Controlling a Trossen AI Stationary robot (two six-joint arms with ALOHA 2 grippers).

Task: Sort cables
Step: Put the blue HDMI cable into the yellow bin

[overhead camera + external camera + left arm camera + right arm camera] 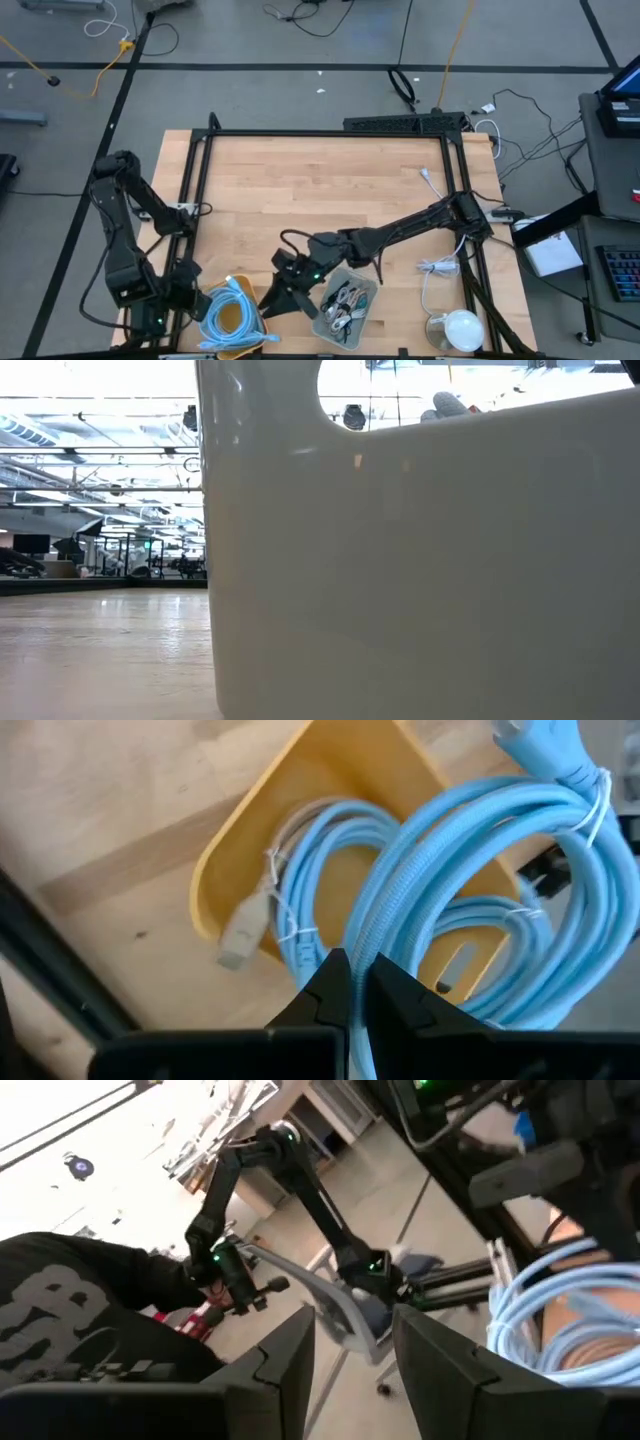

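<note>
wooden table (330,180), two bins at its near edge.
left gripper (350,982) clamped on a light-blue cable (460,840) over the yellow bin (300,790); right gripper (352,1342) parted, empty, between the bins.

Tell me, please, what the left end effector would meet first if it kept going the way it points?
Most likely the light-blue cable coils piled in the yellow bin: the shut left end effector points right at them and seems nearly touching, though depth is unclear.
</note>
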